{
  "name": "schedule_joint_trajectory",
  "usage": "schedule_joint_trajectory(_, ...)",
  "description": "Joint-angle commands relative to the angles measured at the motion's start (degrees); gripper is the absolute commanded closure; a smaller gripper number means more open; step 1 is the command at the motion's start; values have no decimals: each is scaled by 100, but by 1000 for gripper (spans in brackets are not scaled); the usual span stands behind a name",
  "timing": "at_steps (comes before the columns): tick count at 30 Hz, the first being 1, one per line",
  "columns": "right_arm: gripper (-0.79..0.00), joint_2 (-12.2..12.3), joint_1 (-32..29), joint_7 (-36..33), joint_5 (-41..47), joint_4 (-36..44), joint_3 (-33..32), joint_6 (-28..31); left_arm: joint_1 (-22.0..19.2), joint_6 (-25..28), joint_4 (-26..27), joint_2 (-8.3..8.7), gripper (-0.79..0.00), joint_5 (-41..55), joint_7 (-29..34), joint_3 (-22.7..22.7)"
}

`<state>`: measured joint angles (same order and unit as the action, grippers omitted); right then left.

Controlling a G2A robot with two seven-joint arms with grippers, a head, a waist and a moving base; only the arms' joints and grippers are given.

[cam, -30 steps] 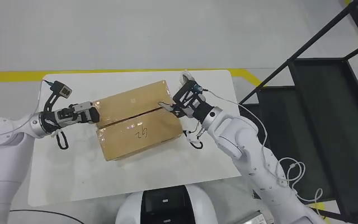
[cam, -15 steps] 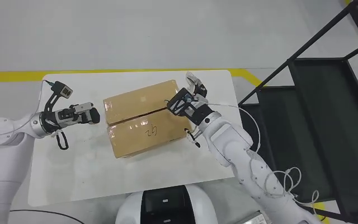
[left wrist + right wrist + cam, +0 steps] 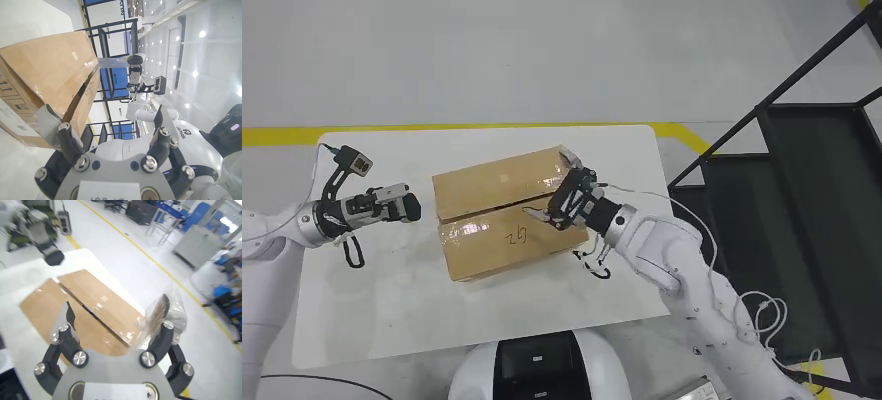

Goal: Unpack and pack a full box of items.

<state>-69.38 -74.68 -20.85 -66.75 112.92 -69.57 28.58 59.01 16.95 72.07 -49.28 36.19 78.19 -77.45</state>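
Bright overhead light; glare on box (image 3: 492, 185).

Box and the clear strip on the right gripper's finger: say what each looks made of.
Box: brown cardboard, matte; the flaps' cut edges and a printed side panel suggest it. Glossy glints along the seam look like tape residue. Clear strip: thin see-through plastic film, probably packing tape; it crinkles, glints and clings to one finger of the right gripper.

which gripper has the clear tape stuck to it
The right gripper, open over the cardboard box: clear tape clings to one side of it. The left gripper, beside the box, carries none.
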Motion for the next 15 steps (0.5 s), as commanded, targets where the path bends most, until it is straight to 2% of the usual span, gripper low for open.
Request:
schedule_joint_trajectory(1,-785,35,77,-238,1845,-261,-237,658,-4,-12,-2,-1,-785,-7,12,1)
schedule_joint_trajectory(4,-785,101,302,-959,3662,-763,-314,1473,-21,-21,-8,-6,-785,-11,12,7)
schedule_joint_trajectory(7,-785,193,685,-1982,5074,-1175,-241,1942,-40,-28,-6,-13,-785,-9,21,21)
schedule_joint_trajectory(12,-785,289,976,-2773,5787,-1359,-188,1916,-76,-42,-20,-30,-785,-7,3,67)
schedule_joint_trajectory(15,-785,335,995,-2980,5714,-1366,-215,1791,-98,-53,-31,-41,-785,-11,-10,95)
